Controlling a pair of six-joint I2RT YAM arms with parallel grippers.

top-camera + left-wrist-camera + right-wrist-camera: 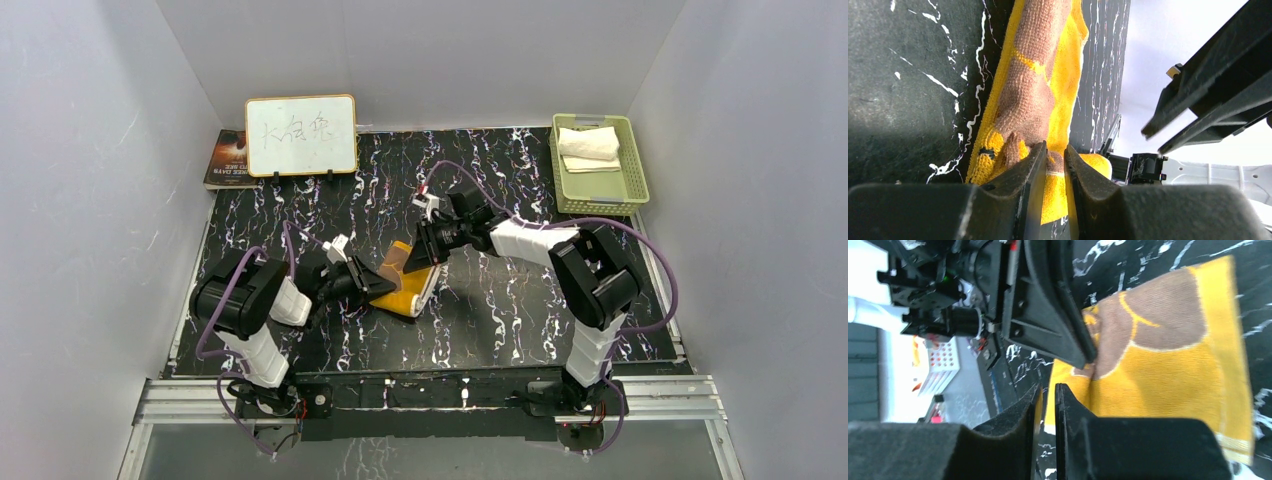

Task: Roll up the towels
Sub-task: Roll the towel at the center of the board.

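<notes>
Orange-yellow towel point(408, 287), centre of desk point(500, 310), apparently not yet rolled; left pincer point(1054, 150) clamped on its edge, right pincer still closing. Cream towel point(590, 143) lies bundled in the far-right basket point(636, 172). Whiteboard point(300, 135): handwritten characters, unreadable; book point(226, 160) lettering partly readable.

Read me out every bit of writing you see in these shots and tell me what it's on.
"DAYS" and "TO SEE": on the cover of the book, partly hidden behind the whiteboard; its smaller print is unreadable.
Three handwritten characters on the whiteboard: the first looks like "大", the others are too loose to read.
On the orange-yellow towel: nothing readable.
</notes>
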